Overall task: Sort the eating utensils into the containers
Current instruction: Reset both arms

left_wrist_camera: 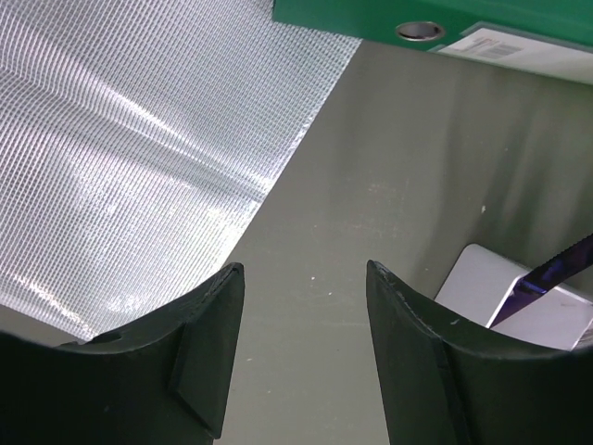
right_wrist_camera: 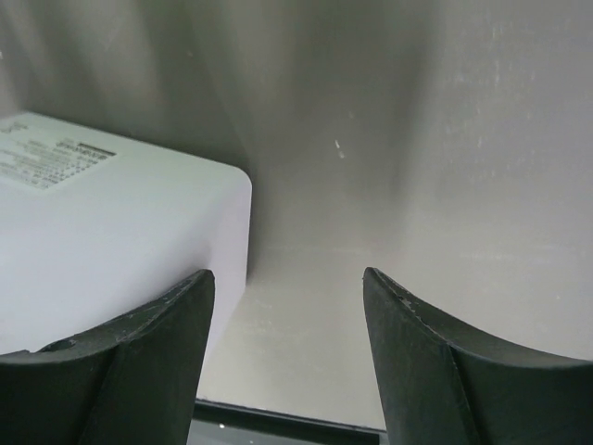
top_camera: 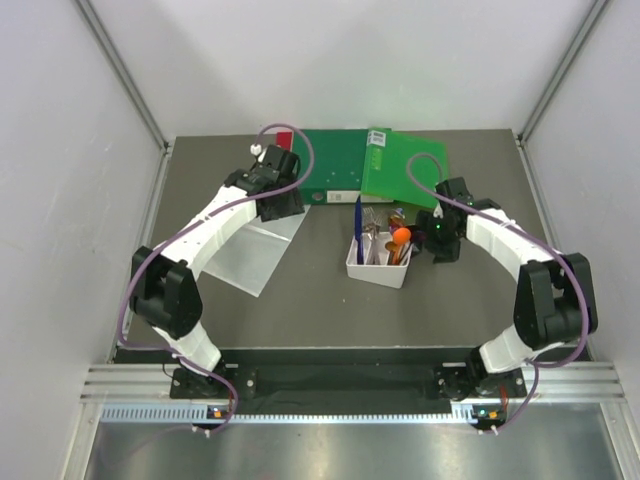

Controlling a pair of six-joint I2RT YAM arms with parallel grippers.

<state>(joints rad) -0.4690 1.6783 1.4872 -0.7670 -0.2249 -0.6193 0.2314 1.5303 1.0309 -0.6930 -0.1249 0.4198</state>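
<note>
The white bin stands at mid-table with several utensils upright in it, among them a dark blue one, an orange spoon and silver ones. My right gripper is open and empty, just right of the bin; the right wrist view shows its jaws apart over bare table with the bin's wall at left. My left gripper is open and empty, left of the bin; the left wrist view shows its jaws over bare table, with the bin's corner and the dark blue utensil at lower right.
Green folders with a red one beneath lie at the back. A clear plastic sheet lies left of centre, also in the left wrist view. The green folder's edge runs along the top there.
</note>
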